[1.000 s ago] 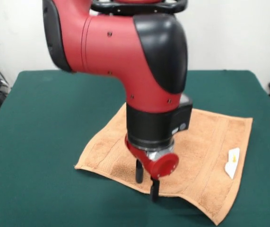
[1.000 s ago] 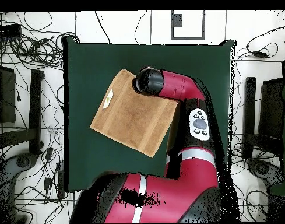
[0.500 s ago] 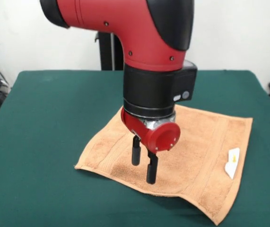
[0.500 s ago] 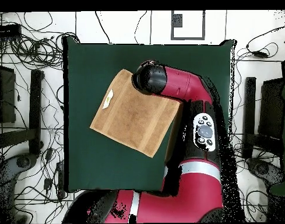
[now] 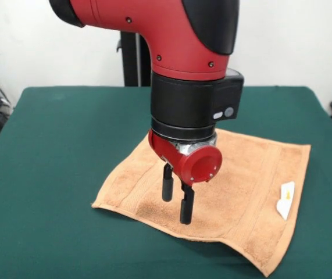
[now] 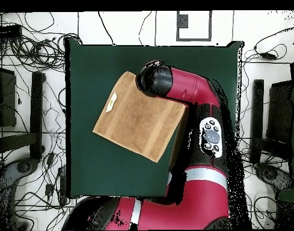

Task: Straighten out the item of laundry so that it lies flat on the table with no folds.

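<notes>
We note an orange-tan towel with woven border bands and a white label. The table is dark green; the arm is red and black, with black fingers.

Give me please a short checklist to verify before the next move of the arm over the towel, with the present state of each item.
1. Orange-tan terry towel spread open on the dark green felt table: ok.
2. No folds left: not ok; the near edge ripples and looks slightly raised in the front view.
3. Gripper open: ok, a narrow gap shows between the two black fingers.
4. Gripper holding no cloth: ok, the gap is empty.
5. Fingertips clear of the towel: cannot tell; they hang close over it near the front edge.
6. Small white label visible, not tucked under: ok, it lies on the towel near its edge.
</notes>
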### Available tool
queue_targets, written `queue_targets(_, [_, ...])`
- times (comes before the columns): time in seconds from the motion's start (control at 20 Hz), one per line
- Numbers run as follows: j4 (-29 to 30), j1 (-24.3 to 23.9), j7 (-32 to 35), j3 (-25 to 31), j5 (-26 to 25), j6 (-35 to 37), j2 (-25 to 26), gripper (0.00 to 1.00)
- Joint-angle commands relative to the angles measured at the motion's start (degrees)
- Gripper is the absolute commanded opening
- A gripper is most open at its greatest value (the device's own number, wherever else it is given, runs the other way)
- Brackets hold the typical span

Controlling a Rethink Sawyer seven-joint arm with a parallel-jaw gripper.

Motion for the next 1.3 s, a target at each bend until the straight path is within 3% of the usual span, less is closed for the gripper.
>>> queue_targets(0.05, [5.29, 2.96, 10.65, 1.16, 3.12, 2.00, 3.16, 1.00])
queue_targets(0.6, [5.78, 5.36, 13.87, -0.02, 8.10, 2.33, 3.45, 1.00])
queue_targets(1.05, [5.84, 6.31, 12.51, -0.97, 10.30, 1.39, 4.09, 1.00])
queue_targets(1.3, [4.73, 4.22, 8.04, 1.52, 9.52, -5.90, 7.94, 1.00])
